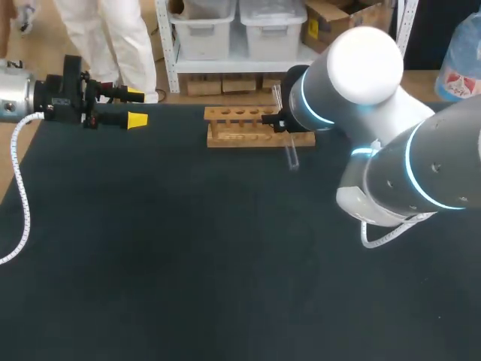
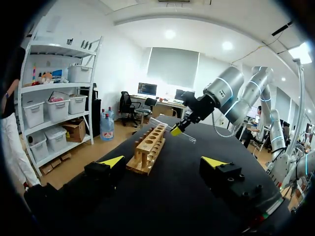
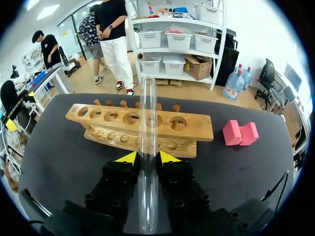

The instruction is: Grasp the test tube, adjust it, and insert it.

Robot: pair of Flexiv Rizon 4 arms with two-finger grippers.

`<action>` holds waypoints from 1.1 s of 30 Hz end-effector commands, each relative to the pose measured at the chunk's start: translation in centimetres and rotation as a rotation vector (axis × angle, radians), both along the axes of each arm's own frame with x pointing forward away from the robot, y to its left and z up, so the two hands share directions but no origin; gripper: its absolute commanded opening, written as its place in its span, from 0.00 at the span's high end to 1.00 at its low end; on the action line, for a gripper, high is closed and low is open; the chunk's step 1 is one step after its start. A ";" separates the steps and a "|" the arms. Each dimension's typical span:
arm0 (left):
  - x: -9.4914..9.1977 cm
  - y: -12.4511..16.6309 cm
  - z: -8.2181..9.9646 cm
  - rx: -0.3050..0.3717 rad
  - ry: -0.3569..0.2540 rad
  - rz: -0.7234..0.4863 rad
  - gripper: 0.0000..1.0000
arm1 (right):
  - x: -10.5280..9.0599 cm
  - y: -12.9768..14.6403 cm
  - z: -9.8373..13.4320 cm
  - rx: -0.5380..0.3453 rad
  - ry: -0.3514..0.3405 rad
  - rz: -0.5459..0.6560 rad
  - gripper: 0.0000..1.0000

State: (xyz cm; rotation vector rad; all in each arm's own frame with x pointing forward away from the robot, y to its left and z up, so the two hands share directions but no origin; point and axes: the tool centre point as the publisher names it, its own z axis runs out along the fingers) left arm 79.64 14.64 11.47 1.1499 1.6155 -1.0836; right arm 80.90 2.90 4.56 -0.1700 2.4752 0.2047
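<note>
R gripper clamped on tube, tilted, just beside rack. L gripper jaws apart, empty, well away at table edge.

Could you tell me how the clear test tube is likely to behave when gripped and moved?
The test tube looks like thin clear glass, so probably stiff, light and fragile. Its smooth wall may slip between the right hand's narrow tips. Being round, it would likely roll if laid on the table.
</note>
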 end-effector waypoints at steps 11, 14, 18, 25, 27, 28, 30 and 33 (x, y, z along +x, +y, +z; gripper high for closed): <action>0.0 0.0 -0.1 -0.002 -0.003 -0.001 0.00 | 0.8 0.1 -0.8 0.002 0.113 0.034 1.00; 0.0 0.0 -0.1 -0.002 -0.003 -0.001 0.00 | 0.8 0.1 -0.8 0.003 0.117 0.037 1.00; 0.0 0.0 -0.1 -0.002 -0.003 -0.001 0.00 | 0.7 0.1 -1.0 0.007 0.130 0.043 1.00; 0.0 0.0 -0.1 -0.002 -0.003 -0.001 0.00 | 0.5 0.1 -1.1 0.009 0.140 0.045 1.00; 0.0 0.0 -0.1 -0.002 -0.003 -0.001 0.00 | 0.5 0.1 -1.1 0.009 0.140 0.045 1.00; 0.0 0.0 -0.1 -0.002 -0.003 -0.001 0.00 | 0.5 0.1 -1.1 0.009 0.140 0.045 1.00; 0.0 0.0 -0.1 -0.002 -0.003 -0.001 0.00 | 0.4 0.0 -1.0 0.010 0.138 0.042 1.00; 0.0 0.0 -0.1 -0.002 -0.003 -0.001 0.00 | 0.1 -0.1 -0.4 0.017 0.127 0.033 1.00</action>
